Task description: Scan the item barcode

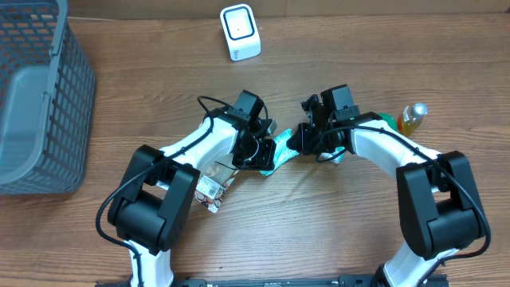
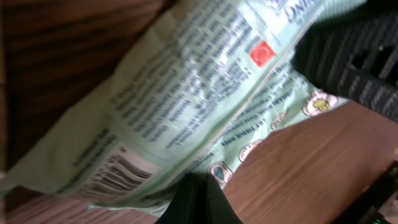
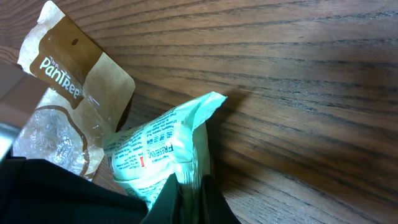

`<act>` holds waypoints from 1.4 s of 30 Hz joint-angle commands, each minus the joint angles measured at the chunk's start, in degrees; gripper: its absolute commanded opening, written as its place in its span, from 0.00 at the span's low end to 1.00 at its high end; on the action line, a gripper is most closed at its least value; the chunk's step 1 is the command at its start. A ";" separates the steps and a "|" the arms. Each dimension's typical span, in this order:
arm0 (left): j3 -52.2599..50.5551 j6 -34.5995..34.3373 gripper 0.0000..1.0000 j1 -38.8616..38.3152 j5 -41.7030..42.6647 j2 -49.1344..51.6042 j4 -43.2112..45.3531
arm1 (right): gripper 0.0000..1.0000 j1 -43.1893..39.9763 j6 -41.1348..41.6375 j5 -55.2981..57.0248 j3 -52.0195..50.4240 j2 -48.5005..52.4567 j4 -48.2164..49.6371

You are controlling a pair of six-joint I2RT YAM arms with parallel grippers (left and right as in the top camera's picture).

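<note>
A pale green printed packet (image 1: pixel 278 153) hangs between my two arms just above the table's middle. My left gripper (image 1: pixel 263 151) is shut on its left edge and my right gripper (image 1: pixel 300 143) is shut on its right end. In the left wrist view the packet (image 2: pixel 199 87) fills the frame, its barcode (image 2: pixel 112 173) at the lower left, and the left gripper (image 2: pixel 199 185) pinches the lower seam. In the right wrist view the right gripper (image 3: pixel 191 183) is clamped on the packet (image 3: pixel 158 146). A white scanner (image 1: pixel 240 32) stands at the table's far edge.
A grey mesh basket (image 1: pixel 36 96) takes up the left side. A brown and clear bread packet (image 1: pixel 211 185) lies under my left arm, also seen as the bread packet (image 3: pixel 68 106) in the right wrist view. A small yellow bottle (image 1: pixel 413 118) stands at the right.
</note>
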 commanded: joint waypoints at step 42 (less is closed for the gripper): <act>-0.09 -2.82 0.06 5.46 -12.02 -0.79 -0.72 | 0.04 0.31 0.13 -0.42 -0.46 -0.83 0.26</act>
